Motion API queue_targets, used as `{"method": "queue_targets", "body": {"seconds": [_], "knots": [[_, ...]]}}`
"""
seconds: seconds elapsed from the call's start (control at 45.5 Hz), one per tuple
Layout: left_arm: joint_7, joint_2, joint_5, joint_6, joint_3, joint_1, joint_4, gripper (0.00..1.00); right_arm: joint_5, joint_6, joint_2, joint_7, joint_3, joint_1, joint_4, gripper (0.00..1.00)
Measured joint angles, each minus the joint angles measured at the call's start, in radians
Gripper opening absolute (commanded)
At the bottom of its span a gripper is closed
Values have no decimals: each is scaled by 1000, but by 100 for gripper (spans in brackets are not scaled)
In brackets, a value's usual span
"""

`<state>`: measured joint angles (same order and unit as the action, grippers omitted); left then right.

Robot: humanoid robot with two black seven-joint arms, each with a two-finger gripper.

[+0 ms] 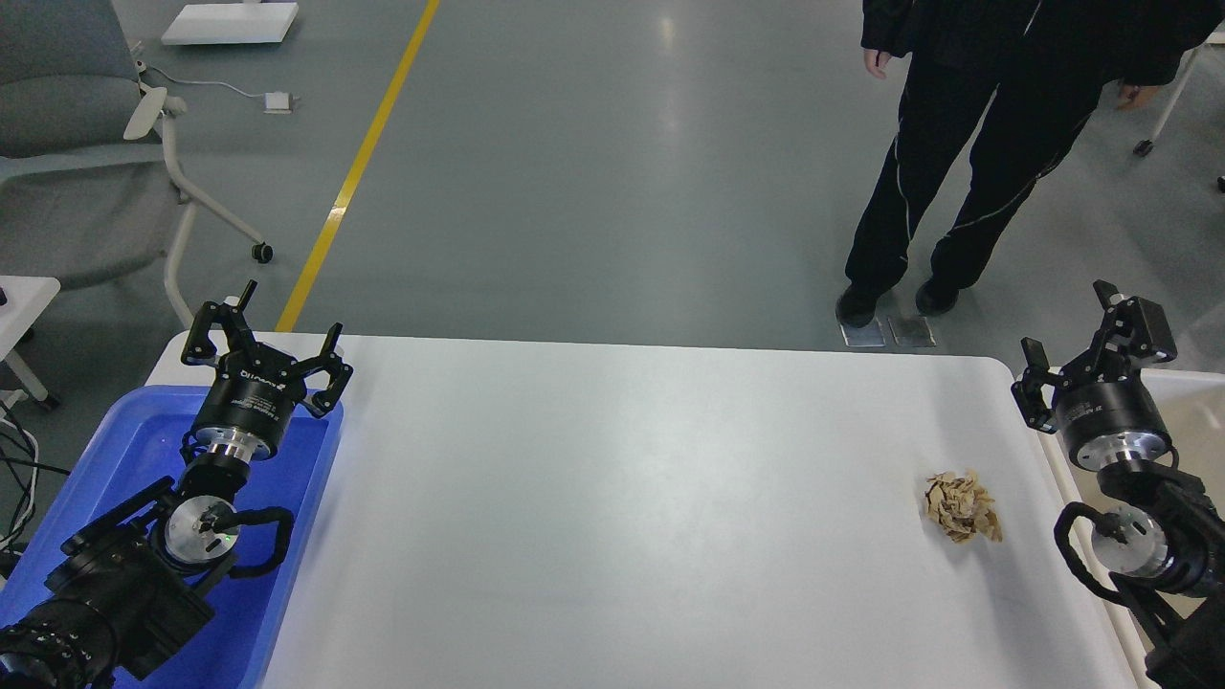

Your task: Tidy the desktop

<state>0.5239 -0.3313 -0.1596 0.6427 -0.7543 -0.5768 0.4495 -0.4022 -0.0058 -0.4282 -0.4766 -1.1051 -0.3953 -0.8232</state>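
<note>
White desktop [622,498] bears crumpled paper [962,505] (right side)

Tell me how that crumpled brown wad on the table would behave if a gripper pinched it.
The wad looks like crumpled paper, so it is probably very light and would squash rather than resist. Its jagged folds should give fingers grip. A push would likely make it skid or tumble across the smooth desktop.

The tabletop [622,498] looks smooth, white and faintly sheeny. Just inward of the right hand [1086,349], matt black with a bright metal collar, lies a rough crumpled wad of brown paper [962,505]. Under the left hand [263,354] sits a glossy blue plastic tray [124,431].
</note>
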Motion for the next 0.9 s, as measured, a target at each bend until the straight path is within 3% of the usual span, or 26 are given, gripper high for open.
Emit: {"method": "queue_targets", "body": {"seconds": [0.9], "knots": [[0, 0, 0, 0, 0, 0, 0, 100, 1, -5, -45, 1, 9, -11, -1, 100]]}}
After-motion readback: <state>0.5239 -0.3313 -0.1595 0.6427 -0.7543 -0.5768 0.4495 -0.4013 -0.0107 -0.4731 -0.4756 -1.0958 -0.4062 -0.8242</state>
